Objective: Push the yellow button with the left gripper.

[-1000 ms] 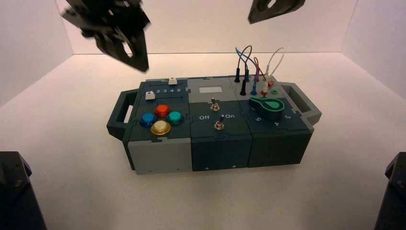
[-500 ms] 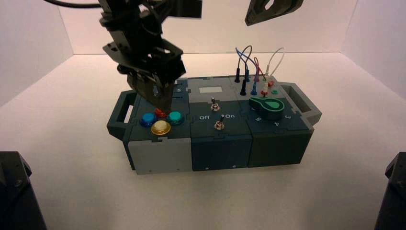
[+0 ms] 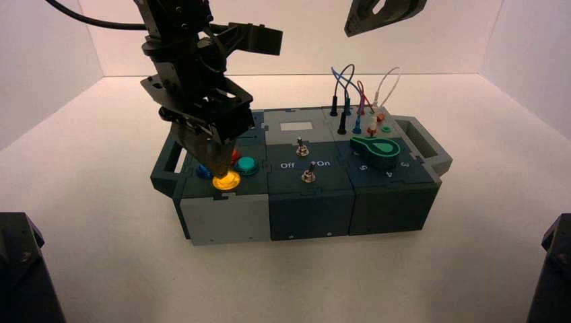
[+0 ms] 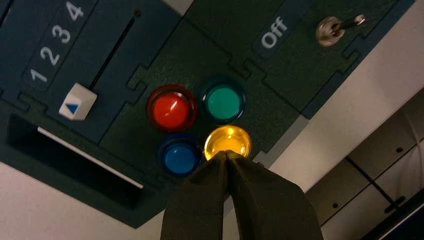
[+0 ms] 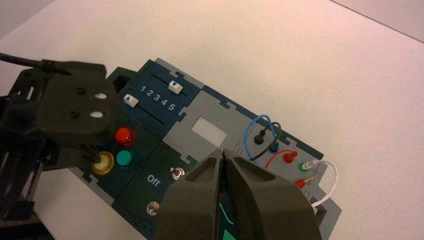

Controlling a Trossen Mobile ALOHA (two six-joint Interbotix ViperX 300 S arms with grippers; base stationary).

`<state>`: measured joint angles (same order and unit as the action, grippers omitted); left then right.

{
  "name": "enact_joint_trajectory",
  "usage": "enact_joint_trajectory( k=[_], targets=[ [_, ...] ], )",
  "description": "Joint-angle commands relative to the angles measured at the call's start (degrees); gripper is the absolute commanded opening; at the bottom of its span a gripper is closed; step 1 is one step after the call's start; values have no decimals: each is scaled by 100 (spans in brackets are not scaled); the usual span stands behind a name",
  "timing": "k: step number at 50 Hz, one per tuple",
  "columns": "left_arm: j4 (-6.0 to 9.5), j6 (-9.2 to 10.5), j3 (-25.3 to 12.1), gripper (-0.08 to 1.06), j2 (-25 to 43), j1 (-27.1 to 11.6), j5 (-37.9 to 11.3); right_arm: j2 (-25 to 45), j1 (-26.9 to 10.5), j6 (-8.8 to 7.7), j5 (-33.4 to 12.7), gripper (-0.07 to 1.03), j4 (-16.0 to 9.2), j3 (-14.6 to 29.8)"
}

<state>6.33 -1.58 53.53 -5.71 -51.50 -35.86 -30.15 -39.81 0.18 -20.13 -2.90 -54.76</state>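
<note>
Contact at the yellow button [image 4: 227,142]: left end effector [image 4: 227,156] has its fingers pressed together into one blunt tip, resting on the button's near edge, lower centre of the left wrist frame. Closed fingers likely give a narrow, stiff point that avoids the blue button [image 4: 179,157] just beside. Yellow button sits in the front of the four-button cluster, left-centre of the high frame. Right end effector [image 5: 223,159], fingers pressed together, hangs idle at upper right there.
</note>
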Motion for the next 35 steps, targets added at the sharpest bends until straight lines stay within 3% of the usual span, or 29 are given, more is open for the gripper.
enact_joint_trajectory(
  k=[1,35],
  targets=[
    [0,-26,-26,-3,211,-53,9,-26,-18,-9,26,-2,-9,202],
    [-79,-62,26,-3,-536,-53,-237,202,0,-18,141,-2,193,176]
  ],
)
